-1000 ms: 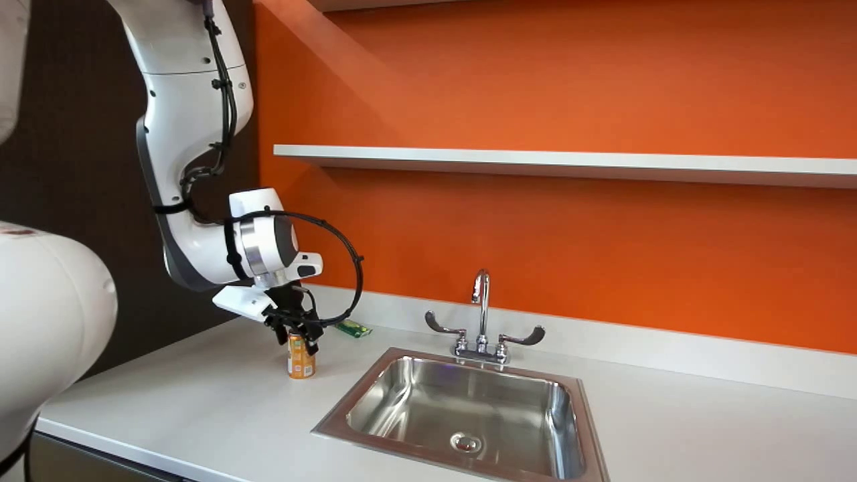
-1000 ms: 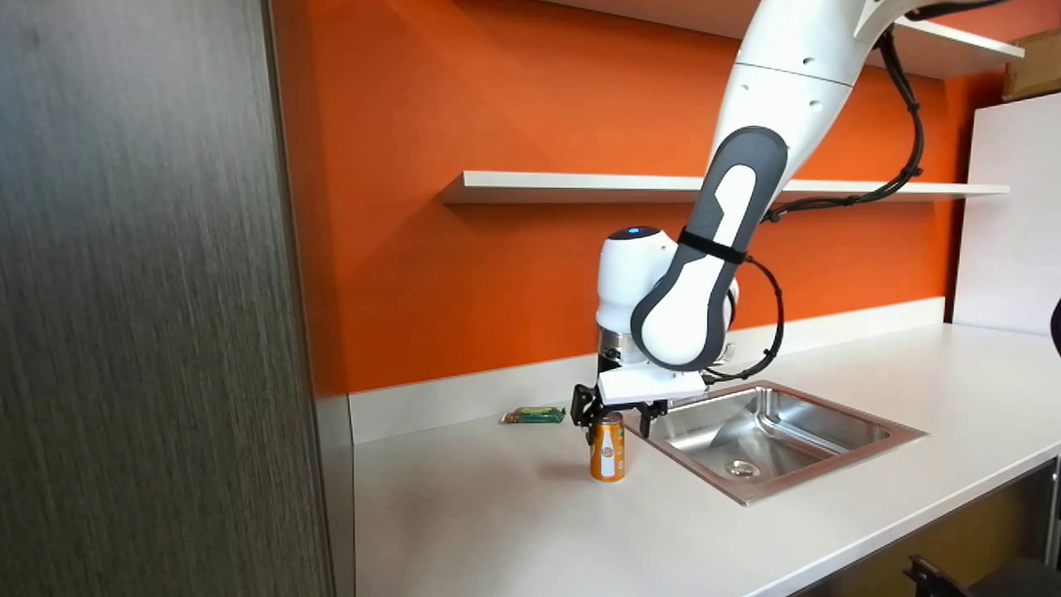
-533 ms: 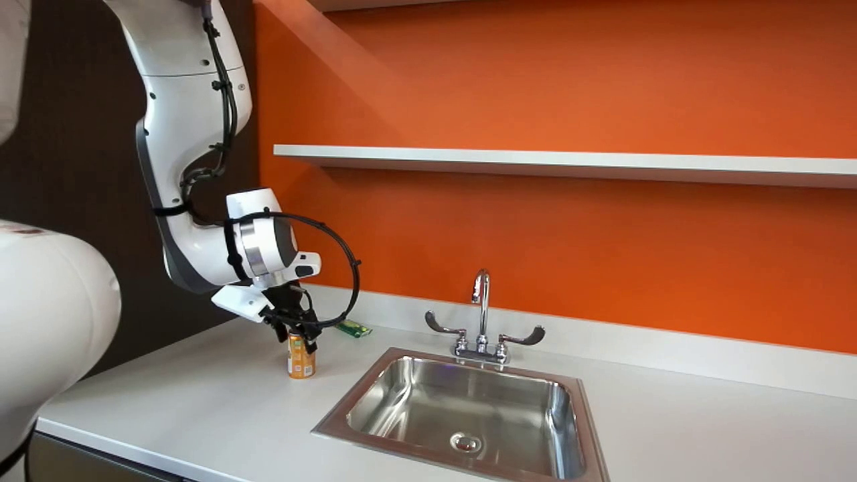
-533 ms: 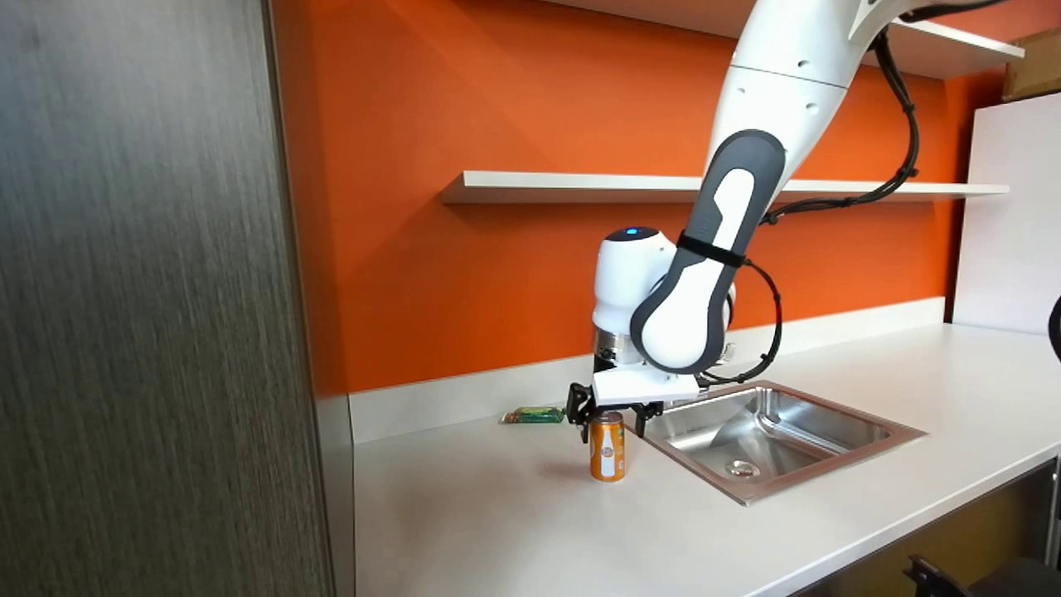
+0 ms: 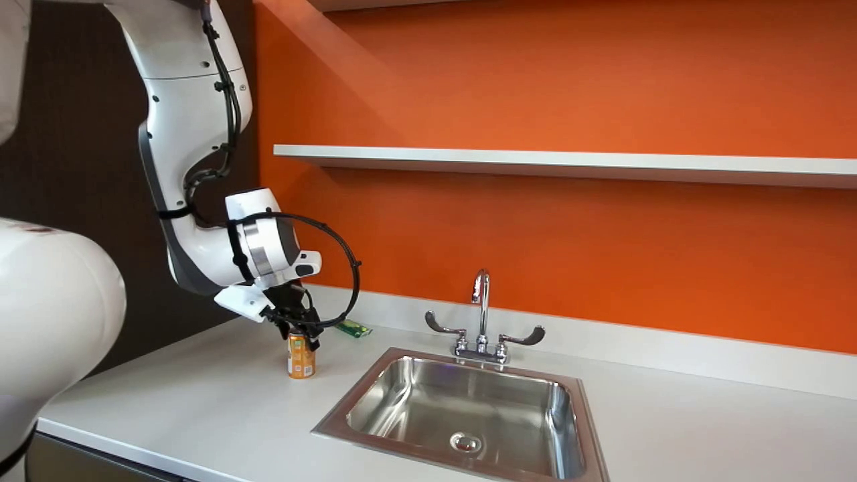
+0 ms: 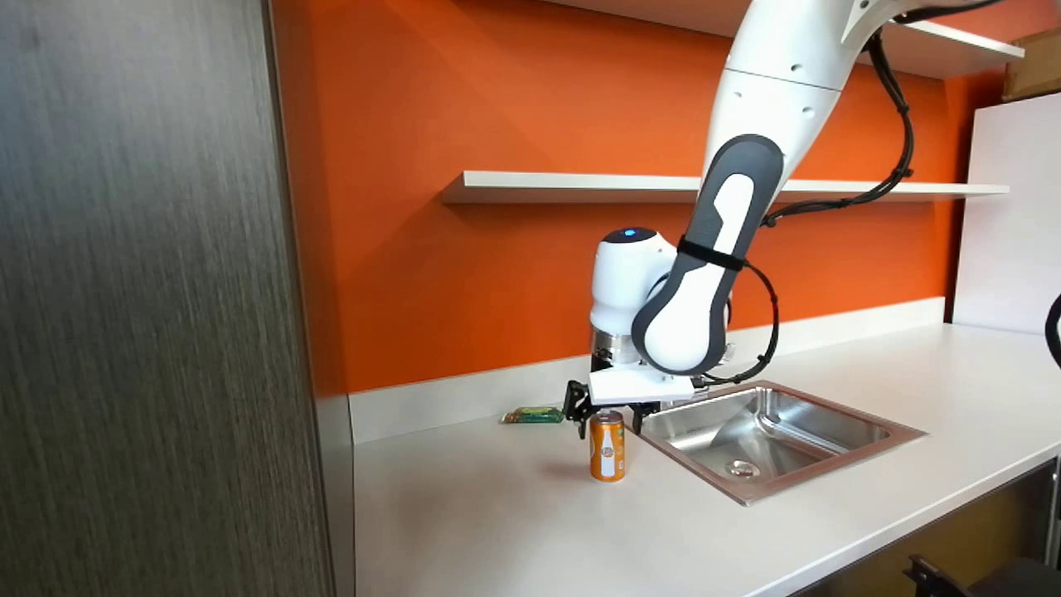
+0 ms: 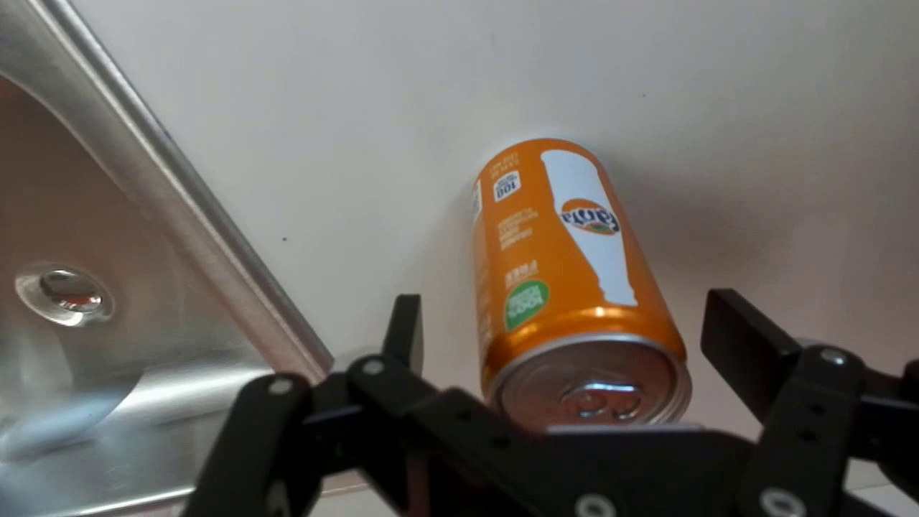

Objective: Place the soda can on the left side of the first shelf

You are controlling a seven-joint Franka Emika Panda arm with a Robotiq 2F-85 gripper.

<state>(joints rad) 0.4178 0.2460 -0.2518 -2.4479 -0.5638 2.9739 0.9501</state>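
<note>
One orange soda can (image 7: 567, 273) stands upright on the white countertop (image 5: 214, 402) beside the steel sink (image 5: 482, 402), to the left of it as seen in both exterior views and apart from its rim. The gripper (image 7: 563, 323) hangs low on that same side of the sink, over the can's upper end. Both fingers (image 7: 406, 330) stand wide apart; in the wrist view the can's top shows between them, with a strip of counter visible on either side, so the can is loose rather than clamped. The first shelf (image 5: 562, 158) crosses the orange wall (image 5: 589, 254) above and behind the sink, reaching past it to both sides, and the can is well below that board. Higher over the sink runs an upper board (image 6: 920, 54). At the sink's back edge rises a chrome faucet (image 5: 483, 301) flanked by two dark levers (image 5: 533, 335), and a round drain (image 5: 465, 442) sits in the sink's floor. Farther back than the can, on the can's side of the sink, a flat green packet (image 6: 535, 415) lies near the backsplash (image 6: 439, 402). A dark panel (image 6: 157, 298) also stands on that side, while past the opposite side of the sink a pale cabinet (image 6: 1011, 215) shows with a brown box (image 6: 1032, 66) at its top. The white arm (image 6: 684, 332) hides part of the sink's edge in an exterior view.
</note>
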